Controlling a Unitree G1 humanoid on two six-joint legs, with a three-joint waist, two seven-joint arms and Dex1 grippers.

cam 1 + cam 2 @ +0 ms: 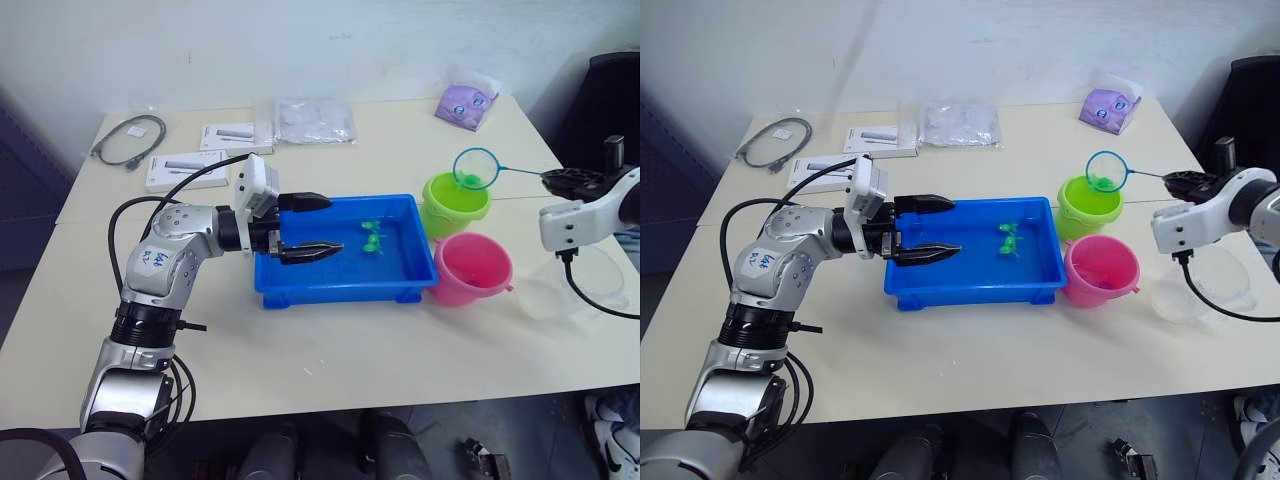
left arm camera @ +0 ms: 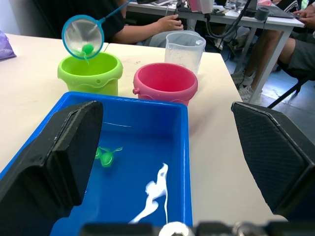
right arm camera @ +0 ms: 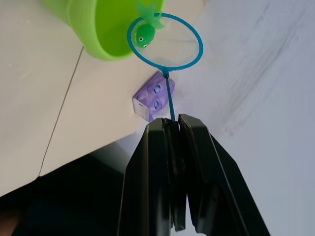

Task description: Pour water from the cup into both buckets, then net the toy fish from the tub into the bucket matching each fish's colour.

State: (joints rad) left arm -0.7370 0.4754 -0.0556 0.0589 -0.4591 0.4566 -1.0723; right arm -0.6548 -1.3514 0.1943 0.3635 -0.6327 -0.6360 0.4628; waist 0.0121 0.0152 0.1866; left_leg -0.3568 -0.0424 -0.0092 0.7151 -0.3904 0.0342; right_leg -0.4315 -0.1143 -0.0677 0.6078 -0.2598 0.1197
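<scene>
Left black two-fingered gripper (image 1: 322, 224) hangs agape over the shallow bright-blue plastic tub (image 1: 345, 288) mid-bench; right gripper (image 3: 173, 129) clamps the blue-rimmed net (image 1: 475, 168), green toy fish (image 3: 143, 34) inside, above the lime-green bucket (image 1: 452, 205). Arm label illegible.

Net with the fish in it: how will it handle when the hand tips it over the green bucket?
The net probably carries light: thin stick, fine mesh, one small green fish. Its handle is pinched far from the hoop by the right hand, so it may wobble. The fish looks wet and smooth; likely slides out.
</scene>
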